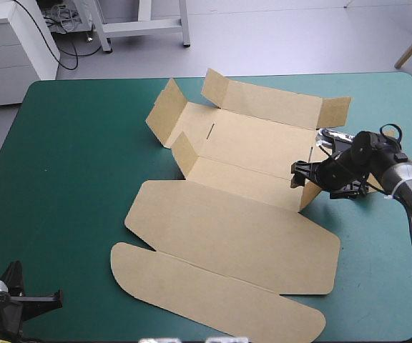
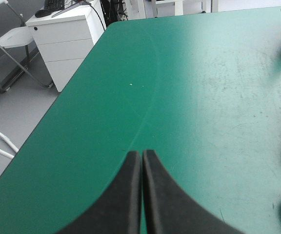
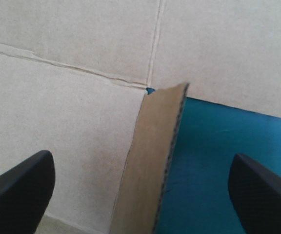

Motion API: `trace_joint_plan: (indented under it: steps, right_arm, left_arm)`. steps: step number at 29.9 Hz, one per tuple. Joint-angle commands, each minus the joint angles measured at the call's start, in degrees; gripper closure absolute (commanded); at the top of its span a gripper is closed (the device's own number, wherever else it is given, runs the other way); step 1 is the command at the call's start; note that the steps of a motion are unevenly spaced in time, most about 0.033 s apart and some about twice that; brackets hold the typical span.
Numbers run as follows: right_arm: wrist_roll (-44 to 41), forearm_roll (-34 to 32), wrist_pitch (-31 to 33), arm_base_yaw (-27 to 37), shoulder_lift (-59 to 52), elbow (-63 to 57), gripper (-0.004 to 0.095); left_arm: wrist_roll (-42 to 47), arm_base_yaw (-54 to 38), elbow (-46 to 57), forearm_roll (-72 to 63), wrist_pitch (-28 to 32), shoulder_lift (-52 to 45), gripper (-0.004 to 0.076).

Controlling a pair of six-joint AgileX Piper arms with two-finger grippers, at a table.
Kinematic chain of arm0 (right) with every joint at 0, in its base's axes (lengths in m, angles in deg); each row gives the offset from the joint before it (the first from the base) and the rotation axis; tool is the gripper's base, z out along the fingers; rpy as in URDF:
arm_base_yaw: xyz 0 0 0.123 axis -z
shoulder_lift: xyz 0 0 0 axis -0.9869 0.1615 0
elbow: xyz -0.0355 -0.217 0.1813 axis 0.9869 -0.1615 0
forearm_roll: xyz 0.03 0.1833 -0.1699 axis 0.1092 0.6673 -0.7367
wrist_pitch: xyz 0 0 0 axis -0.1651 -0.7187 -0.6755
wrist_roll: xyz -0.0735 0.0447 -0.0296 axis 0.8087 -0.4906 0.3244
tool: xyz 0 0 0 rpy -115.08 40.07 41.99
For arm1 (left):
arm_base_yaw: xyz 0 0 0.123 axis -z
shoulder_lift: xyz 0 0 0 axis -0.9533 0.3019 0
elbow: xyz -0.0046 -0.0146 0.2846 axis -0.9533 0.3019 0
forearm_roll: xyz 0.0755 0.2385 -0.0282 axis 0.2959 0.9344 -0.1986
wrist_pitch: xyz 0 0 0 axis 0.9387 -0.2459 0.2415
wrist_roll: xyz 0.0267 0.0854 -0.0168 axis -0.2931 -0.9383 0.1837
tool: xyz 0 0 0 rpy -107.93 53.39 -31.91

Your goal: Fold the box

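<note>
Black curved left fingers clenched on nothing at the near-left corner; black right fingers released, straddling a raised brown flap.
Brown corrugated-board box lay mid teal-green worktop, rounded lid nearest, tray's long axis left-right; flap stood edge-on, touching neither right finger. Right arm nearer.

A teal-green counter carries a brown box, its walls partly raised toward the counter's far edge and its rounded lid panels flat toward the counter's near edge.
</note>
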Motion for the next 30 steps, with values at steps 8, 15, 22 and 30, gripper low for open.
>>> trace_joint_plan:
  steps: [8,15,22,30]
  right_arm:
    - [-0.37,1.13,1.88,-0.07,-1.97,2.07,0.0585]
    - [0.88,1.36,2.12,-0.07,-1.97,2.07,0.0908]
    - [8.91,2.14,1.68,-3.08,-1.84,2.75,0.0907]
    - [28.49,0.16,4.84,-10.49,0.55,9.85,0.0908]
  left_arm:
    - [0.44,0.36,-1.37,0.25,4.14,-0.65,0.0734]
    - [0.44,0.36,-1.37,0.25,4.14,-0.65,0.0734]
    - [0.44,0.36,-1.37,0.25,4.14,-0.65,0.0734]
    - [0.44,0.36,-1.37,0.25,4.14,-0.65,0.0734]
